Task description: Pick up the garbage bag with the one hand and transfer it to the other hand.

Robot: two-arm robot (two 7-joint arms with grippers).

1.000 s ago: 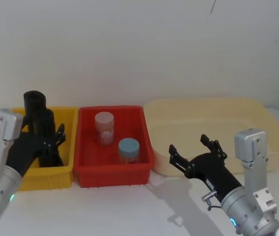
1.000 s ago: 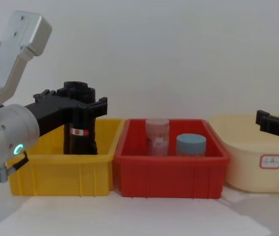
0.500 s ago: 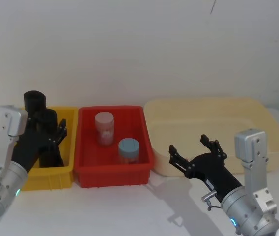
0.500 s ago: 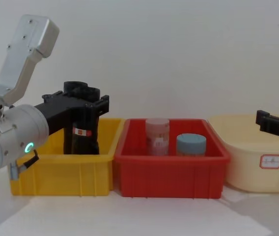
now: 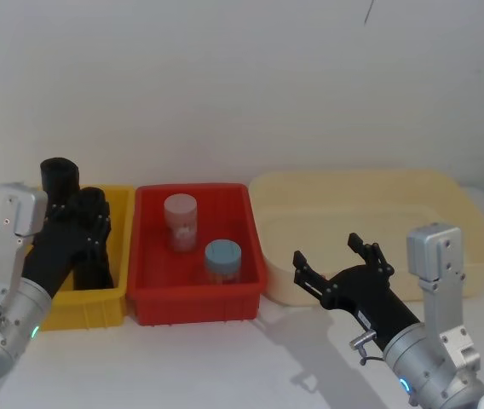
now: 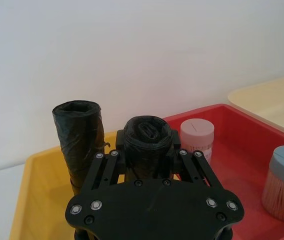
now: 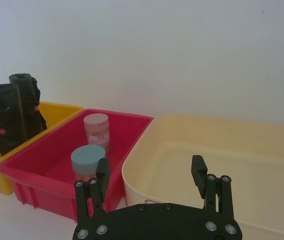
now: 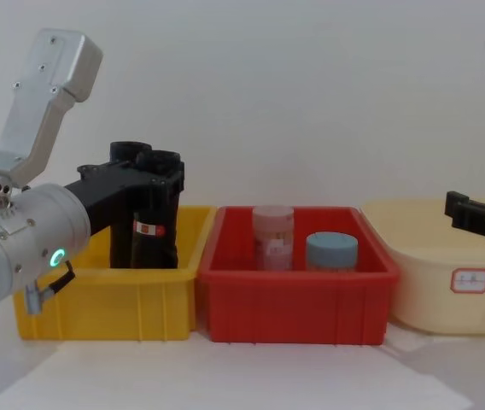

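Widest, across the right half of the head view: cream tub (image 5: pixel 353 176). At centre: red bin (image 5: pixel 195 305). Touching it, at lower left: yellow bin (image 5: pixel 84 308), home to two black rolls.

Then the arms. Left gripper (image 5: pixel 89 226), at the left edge above the yellow bin: clamped on the garbage bag (image 8: pixel 154 248), with fingers (image 6: pixel 104 162) pressed to either side just under its top in the left wrist view. Right gripper (image 5: pixel 327 250), at lower right in front of the tub: spread wide, holding nothing, well apart from the bag.

Garbage bag: upright, base apparently down inside the yellow bin, red-and-white label band facing the chest view. Just beside it, farther back: black roll (image 6: pixel 78 137), small red label. Smallest, both in the red bin: pink-capped jar (image 5: pixel 181 221) and blue-capped jar (image 5: pixel 223 260).

Progress, as a judgement: grasp made, or all but. Lift clear of the bin not yet done. Handover entirely left to do, calling for a carry rightward over the red bin toward the waiting right gripper.
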